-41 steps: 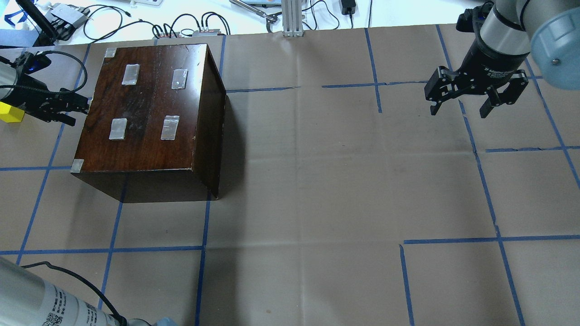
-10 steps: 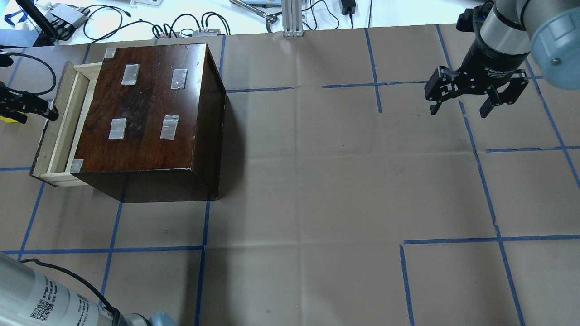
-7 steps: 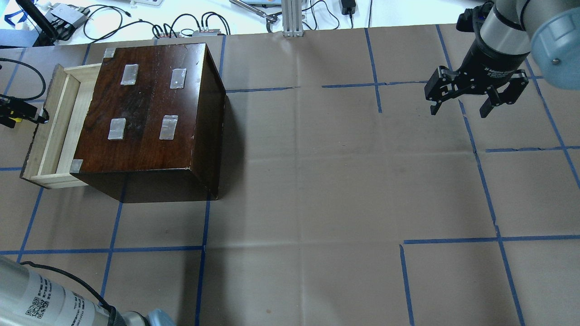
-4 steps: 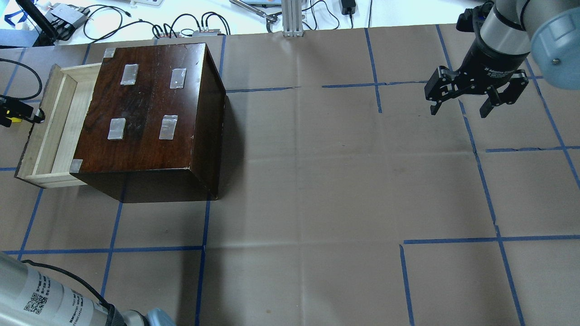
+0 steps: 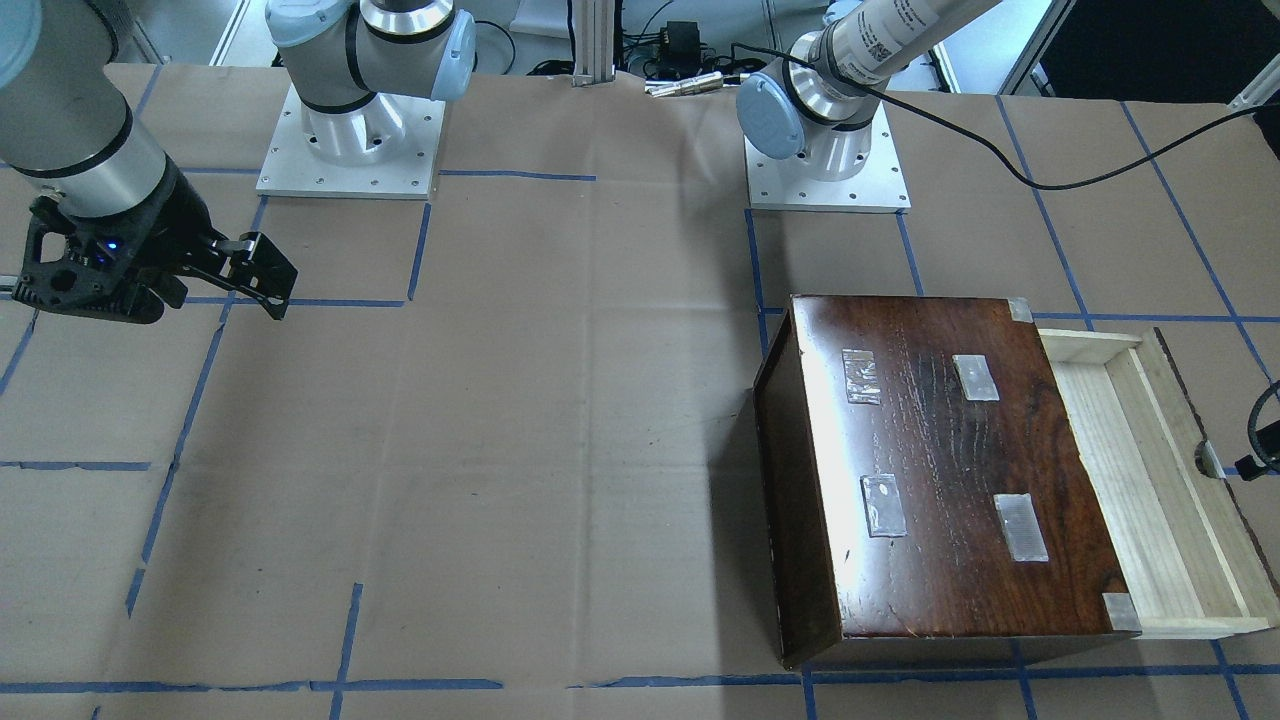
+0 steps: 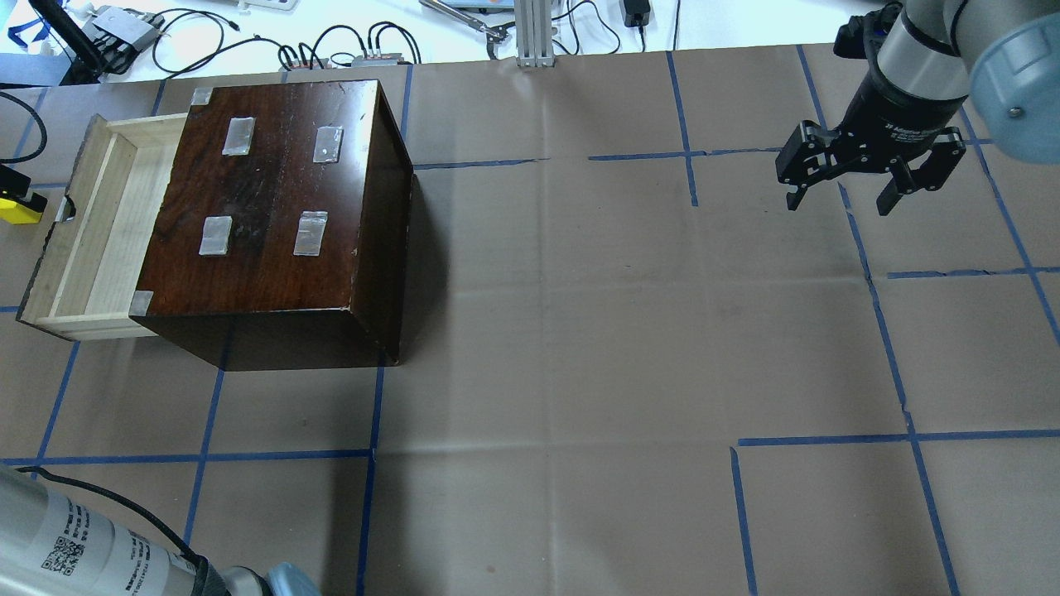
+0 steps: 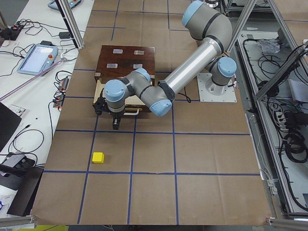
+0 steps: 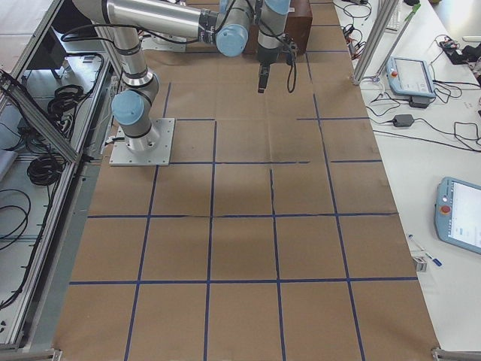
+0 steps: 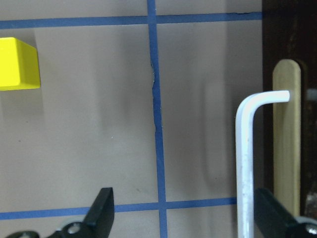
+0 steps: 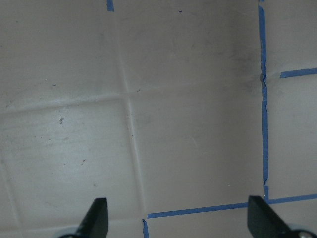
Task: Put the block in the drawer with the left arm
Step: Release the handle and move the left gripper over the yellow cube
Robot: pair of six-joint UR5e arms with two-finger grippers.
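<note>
Table point(image 6: 580, 348): brown paper cover, blue tape grid point(image 6: 281, 455) across it. Far edge: upright aluminium profile post point(image 6: 534, 37). White bench point(image 6: 745, 21) behind: black cable loops point(image 6: 186, 37), black power adapter point(image 6: 636, 12) near post. Side bench point(image 8: 421, 150): far teach pendant point(image 8: 410, 75), near teach pendant point(image 8: 458, 214), lying flat, well apart.

The overhead camera looks forward and down on the table point(image 6: 580, 331); the front one faces back, steeply. Both share the drawer point(image 6: 99, 223). Wrist cameras sit close above the table
</note>
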